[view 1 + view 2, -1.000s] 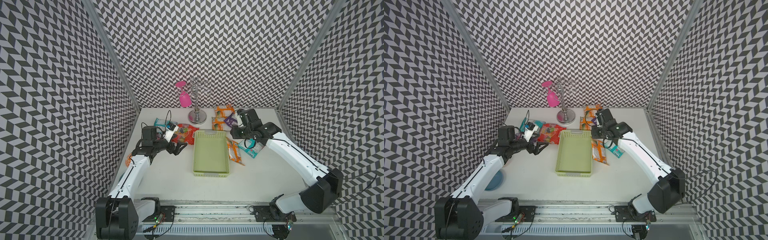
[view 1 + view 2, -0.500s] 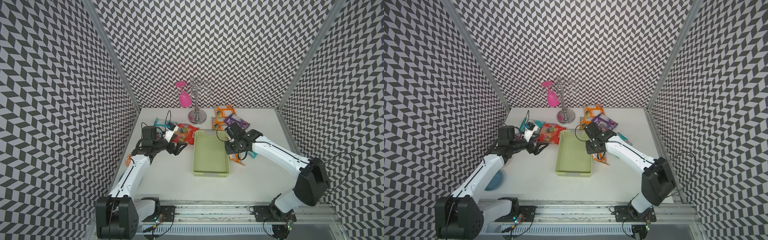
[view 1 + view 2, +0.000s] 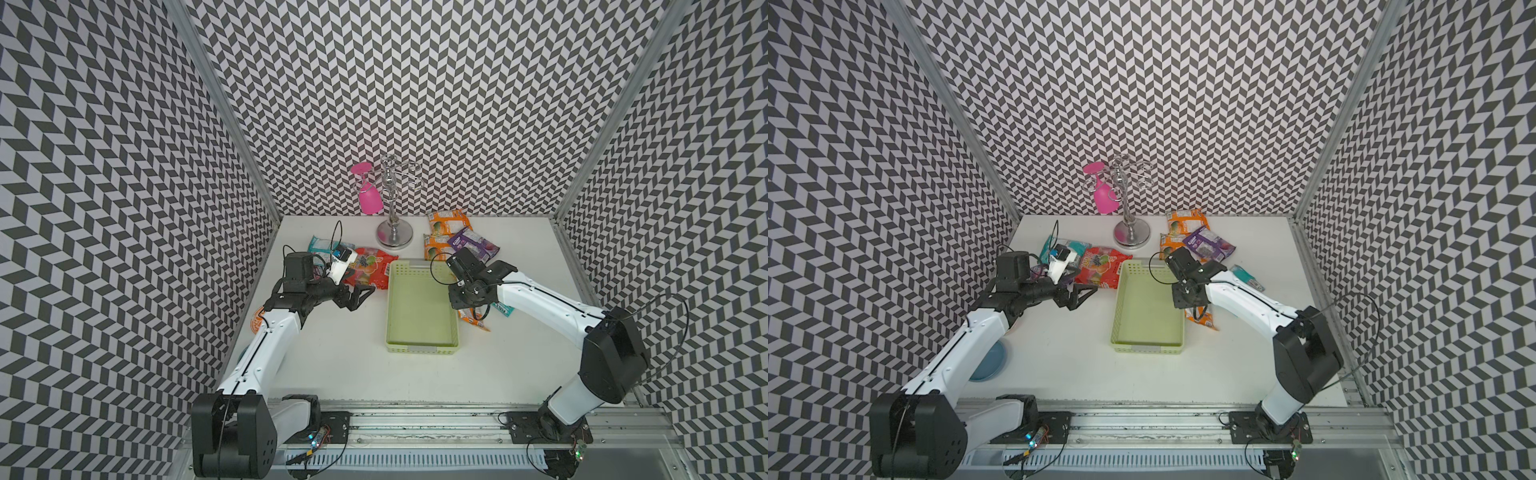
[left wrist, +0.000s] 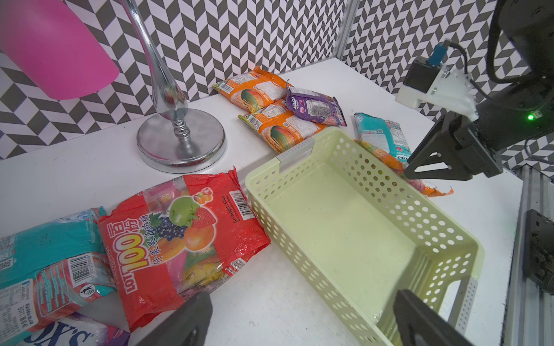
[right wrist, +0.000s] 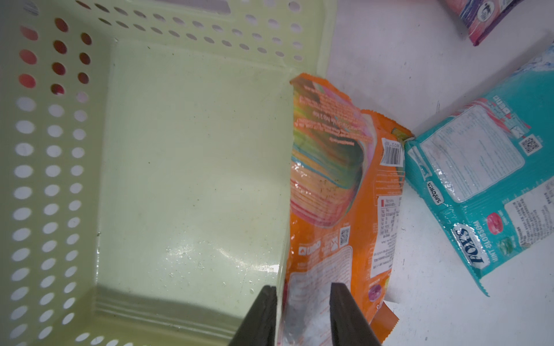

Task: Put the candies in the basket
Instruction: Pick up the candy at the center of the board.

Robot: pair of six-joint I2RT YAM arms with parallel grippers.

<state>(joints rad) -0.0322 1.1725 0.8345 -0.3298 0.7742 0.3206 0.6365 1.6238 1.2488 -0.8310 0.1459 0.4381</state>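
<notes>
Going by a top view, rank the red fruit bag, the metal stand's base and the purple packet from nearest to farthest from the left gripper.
1. The red fruit bag, just beyond the open left gripper.
2. The metal stand's base, farther back, near the rear wall.
3. The purple packet, farthest, across the table on the right arm's side.

Overhead stereo pair; wrist close-ups sharing basket (image 4: 389, 206)

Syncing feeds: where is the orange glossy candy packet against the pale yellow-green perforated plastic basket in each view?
Top view: orange packet hugs basket right wall.
Top view: packet there too.
Left wrist: packet behind far wall.
Right wrist: packet centre.
Shared landmark: the basket.
</notes>
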